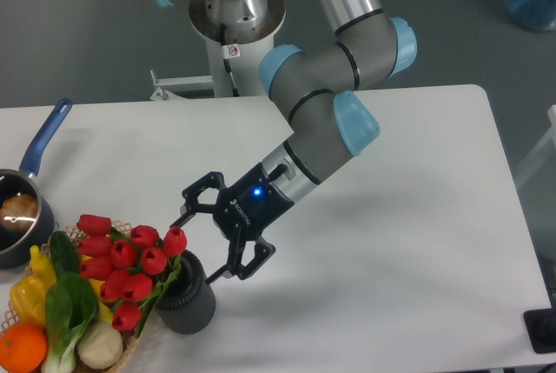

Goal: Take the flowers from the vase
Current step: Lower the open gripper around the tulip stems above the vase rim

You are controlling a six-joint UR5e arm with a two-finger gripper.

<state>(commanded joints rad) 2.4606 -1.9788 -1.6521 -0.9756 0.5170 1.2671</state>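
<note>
Camera view, read from the left edge across. We see a dark saucepan [16,221] with a blue handle at the far left of the white table [417,243], something pale and round inside it. Below it, at the bottom left corner, a wicker basket [130,351] holds vegetables [52,316]: yellow peppers, a green leafy piece, an orange fruit, a pale bulb.

Just right of the basket and partly over it we note the flowers [130,264], a bunch of red tulips. Their stems run down to the right into the vase [187,295], a short dark ribbed cylinder standing upright near the front edge of the table. The blooms lean out to the left, away from the vase mouth, and overlap the vegetables from our angle.

Next right, the gripper [201,246] hangs just beside the topmost tulip and above the vase. We record its two black fingers [248,262] spread wide apart, nothing between them; one fingertip is up near the blooms, the other low near the vase's right shoulder. We cannot tell whether either tip touches. A blue light glows on the gripper body.

The grey arm [321,121] with pale blue joint caps rises up and right from there to its base behind the table.
</note>
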